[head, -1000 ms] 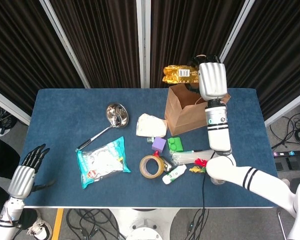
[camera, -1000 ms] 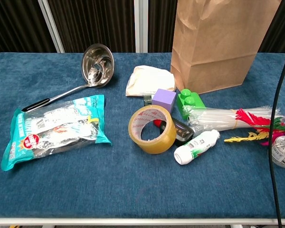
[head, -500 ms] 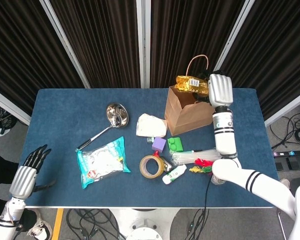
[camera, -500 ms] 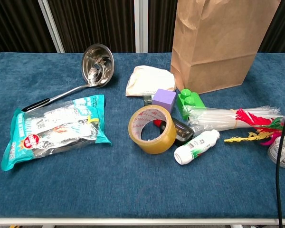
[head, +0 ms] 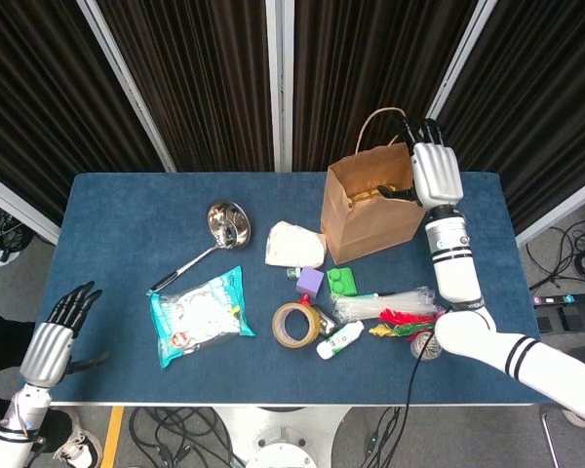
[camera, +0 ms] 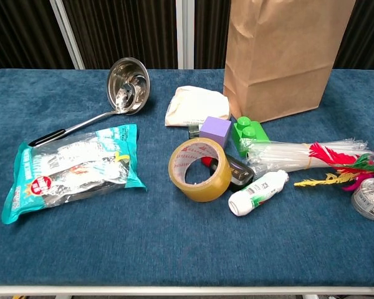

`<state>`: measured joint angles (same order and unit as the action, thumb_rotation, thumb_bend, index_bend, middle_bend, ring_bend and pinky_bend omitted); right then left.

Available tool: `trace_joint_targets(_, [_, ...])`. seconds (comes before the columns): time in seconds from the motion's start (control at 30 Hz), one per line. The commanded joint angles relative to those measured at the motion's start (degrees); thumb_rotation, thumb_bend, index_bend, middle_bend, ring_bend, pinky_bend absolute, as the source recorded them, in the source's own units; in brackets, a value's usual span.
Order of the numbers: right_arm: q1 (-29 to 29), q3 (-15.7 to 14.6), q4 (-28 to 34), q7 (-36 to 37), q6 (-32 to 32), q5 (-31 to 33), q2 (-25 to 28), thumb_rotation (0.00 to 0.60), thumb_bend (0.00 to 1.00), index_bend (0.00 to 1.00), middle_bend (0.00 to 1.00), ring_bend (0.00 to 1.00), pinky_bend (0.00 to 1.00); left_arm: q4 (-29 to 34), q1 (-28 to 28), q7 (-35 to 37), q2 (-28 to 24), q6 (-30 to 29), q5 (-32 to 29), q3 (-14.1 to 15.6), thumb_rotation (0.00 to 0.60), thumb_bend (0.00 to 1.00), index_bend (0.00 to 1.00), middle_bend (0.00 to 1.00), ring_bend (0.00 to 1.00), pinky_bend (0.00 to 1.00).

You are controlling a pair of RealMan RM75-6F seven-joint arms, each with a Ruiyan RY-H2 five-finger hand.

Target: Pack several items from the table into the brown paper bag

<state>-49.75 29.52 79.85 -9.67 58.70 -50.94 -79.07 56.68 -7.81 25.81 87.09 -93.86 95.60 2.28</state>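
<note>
Head view: the right hand [head: 435,172] is seen at the upper right of the frame, raised over the far right edge of the brown paper bag [head: 372,207], its back turned to the camera. Its dark fingers are partly hidden behind the palm, but they are open and nothing is gripped. The left hand [head: 51,345] is held off the lower left edge of the worktop [head: 127,210], fingers spread apart and nothing held.

The bag stands upright and open at the upper right of the worktop, a looped handle rising above its rim. A gold-coloured packet [head: 370,194] is glimpsed inside it.

Left of the bag, a steel ladle [camera: 126,87] lies with its bowl toward the back, and a teal snack packet [camera: 71,168] lies near the left front. At centre are found a white pouch [camera: 196,104], a purple cube [camera: 215,131], a green block [camera: 250,133], a roll of tape [camera: 199,169] and a small white bottle [camera: 257,192]. A clear-wrapped bundle with red and yellow feathers [camera: 310,154] lies at the right.
</note>
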Motion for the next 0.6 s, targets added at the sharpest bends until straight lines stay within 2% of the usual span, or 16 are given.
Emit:
trace_joint_targets(0.03, [0.5,1.3,3.5,1.6,2.4,-2.0,1.7,0.6,0.0,0.09,0.23,0.05,0.0,0.2,-0.1,0.0,-0.1,-0.2,0.1,-0.1,0.6,0.06,0.09,0.11,0.0,0.14])
trace_joint_targets(0.27, [0.7,4.8,14.3,4.2,9.0,-8.4,4.8,0.6,0.0,0.09,0.23,0.05,0.0,1.3,-0.1,-0.6,-0.5,-0.8,0.4,-0.2,0.6,0.06,0.09,0.11,0.0,0.14])
trace_joint_targets(0.4, [1.5,5.3,22.0,3.1,11.0,-10.4,7.4,0.6,0.0,0.09,0.23,0.06,0.0,1.8,0.1,-0.9,-0.8,-1.1,0.4,-0.1,0.6,0.06,0.09,0.11,0.0,0.14])
trace_joint_targets(0.5, [2.5,3.1,27.0,0.6,11.0,-11.9,9.3,0.6,0.0,0.09,0.24,0.07,0.0,2.2,0.1,-1.2,-0.8,-1.2,0.6,0.0,0.6,0.06,0.09,0.11,0.0,0.14])
trace_joint_targets(0.6, [3.8,-1.5,31.5,-4.5,9.2,-12.3,11.7,0.6,0.0,0.1,0.24,0.08,0.0,2.5,0.2,-1.6,-0.7,-1.3,0.9,0.2,0.6,0.06,0.09,0.11,0.0,0.14])
